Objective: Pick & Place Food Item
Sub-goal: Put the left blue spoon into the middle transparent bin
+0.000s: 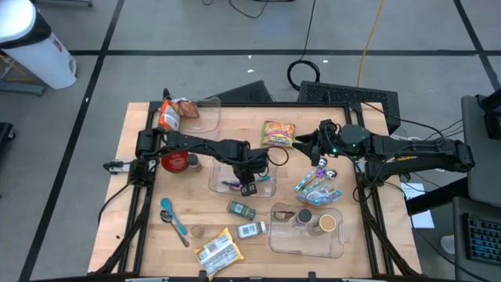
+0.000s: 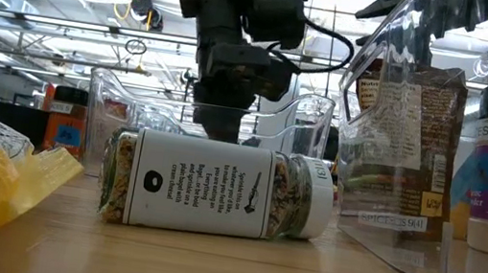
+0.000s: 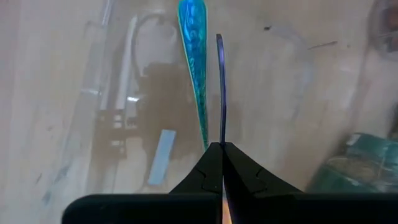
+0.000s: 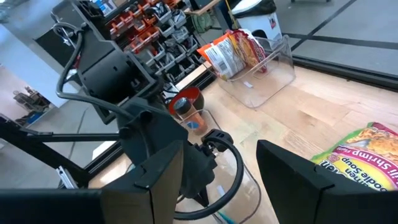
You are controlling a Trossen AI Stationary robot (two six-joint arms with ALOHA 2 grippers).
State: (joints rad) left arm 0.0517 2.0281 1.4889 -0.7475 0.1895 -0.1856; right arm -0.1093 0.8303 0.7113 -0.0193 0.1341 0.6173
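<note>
Tabletop [image 1: 141, 243]: jars, packets, clear bins.

Counting off the table from above: three clear plastic bins, one at the far left corner [image 1: 205, 113], one in the middle [image 1: 219, 178], one at the near right [image 1: 307, 239]. Two spice jars lying on the wood, the darker one [image 1: 241, 209] and the white-labelled one [image 1: 251, 229] just beside it. Two jars standing in the near right bin [image 1: 304, 217] [image 1: 326, 223]. One red bowl and one dark-lidded jar [image 1: 174, 162] at left. One yellow soup packet [image 1: 279, 134], two food packets [image 1: 170, 115] in the corner bin, one yellow wrapper [image 1: 216, 251] at the near edge. Two spoons [image 1: 171, 215] on the left. Two arms, two grippers: left [image 1: 249, 188], right [image 1: 307, 142].
</note>
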